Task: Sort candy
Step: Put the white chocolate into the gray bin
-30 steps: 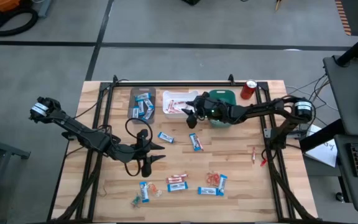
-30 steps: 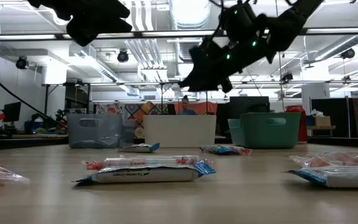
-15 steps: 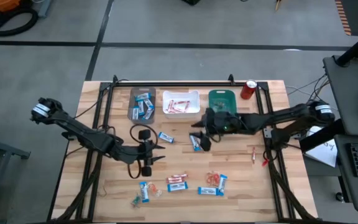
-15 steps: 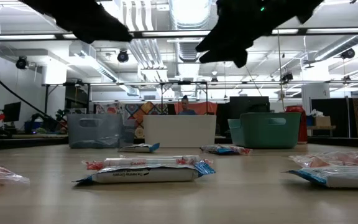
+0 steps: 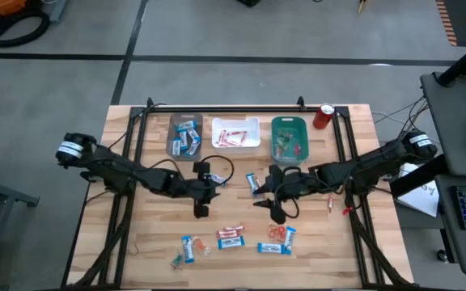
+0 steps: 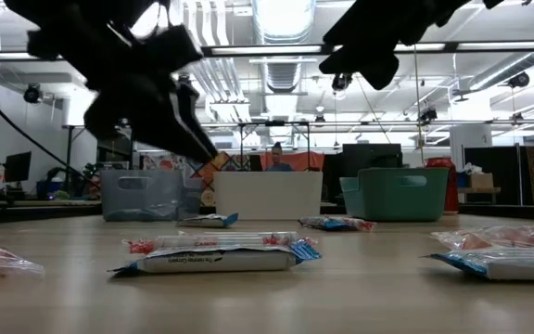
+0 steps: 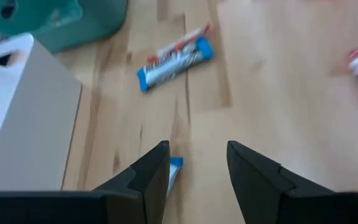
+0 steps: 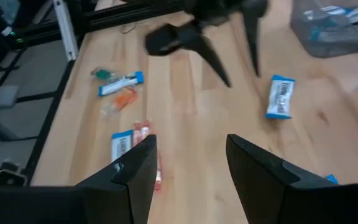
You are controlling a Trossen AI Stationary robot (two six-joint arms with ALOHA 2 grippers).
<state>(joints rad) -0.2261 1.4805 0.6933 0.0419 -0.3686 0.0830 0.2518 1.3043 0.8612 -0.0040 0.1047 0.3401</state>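
We see both arms over mid-table in the high view. The left gripper (image 5: 202,202) has its fingers spread, holding nothing; a blue-and-white bar (image 5: 216,179) lies just up and right of it, its long axis running left to right with a slight downward tilt. In the left wrist view that bar's end (image 7: 173,173) peeks out between the fingers, mostly hidden. The right gripper (image 5: 277,207) is also spread and empty; a second blue-and-white bar (image 5: 252,183) lies to its upper left, long axis close to vertical in the frame.

In the lower centre of the high view, loose candy lies scattered: we count four more blue-and-white bars (image 5: 188,248), one red-and-white bar (image 5: 230,234), and a clump of orange-red twisted pieces (image 5: 275,231) too small to count. A lone red piece (image 5: 330,200) lies right of centre.

Along the upper edge stand three bins: the grey bin (image 5: 171,134) with blue bars, the white bin (image 5: 252,141) with red-and-white bars, the teal bin (image 5: 275,125) with small pieces, none countable. One red can (image 5: 324,115) stands at upper right.
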